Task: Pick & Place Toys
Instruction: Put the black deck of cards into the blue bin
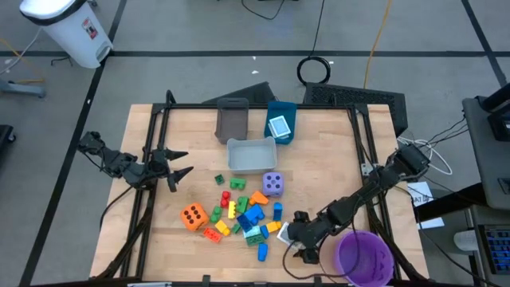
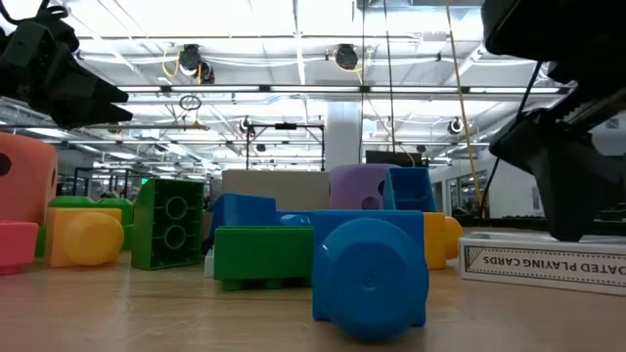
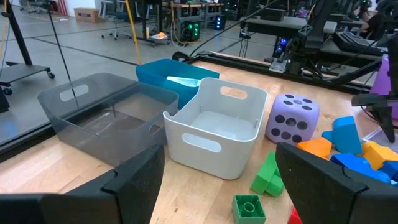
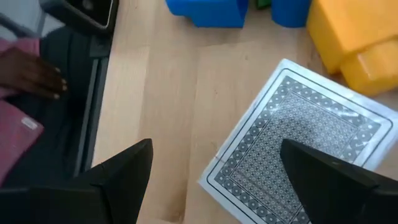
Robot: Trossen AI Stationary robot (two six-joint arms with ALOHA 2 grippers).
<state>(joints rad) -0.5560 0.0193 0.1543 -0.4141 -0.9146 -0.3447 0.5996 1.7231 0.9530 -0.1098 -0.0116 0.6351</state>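
Bricks (image 1: 243, 214) heaped mid-table; bins (image 1: 250, 154) behind; bowl (image 1: 364, 257) right.

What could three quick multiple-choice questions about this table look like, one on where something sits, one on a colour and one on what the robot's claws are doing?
1. Where is the round purple bowl?
A. At the table's front edge, beside the right gripper
B. Between the bins at the back
C. Under the left gripper

2. What colour is the dotted die nearest the white bin?
A. Orange
B. Purple
C. Green

3. How does the right gripper stand?
A. Shut on a blue brick
B. Shut on the bowl
C. Open, holding nothing, over a patterned card box

Answers: 1 A, the high view shows the bowl at the front right by that arm. 2 B, the purple die lies just in front of the white bin, while the orange die lies farther left. 3 C, the right wrist view shows both fingers spread apart with only the box below.
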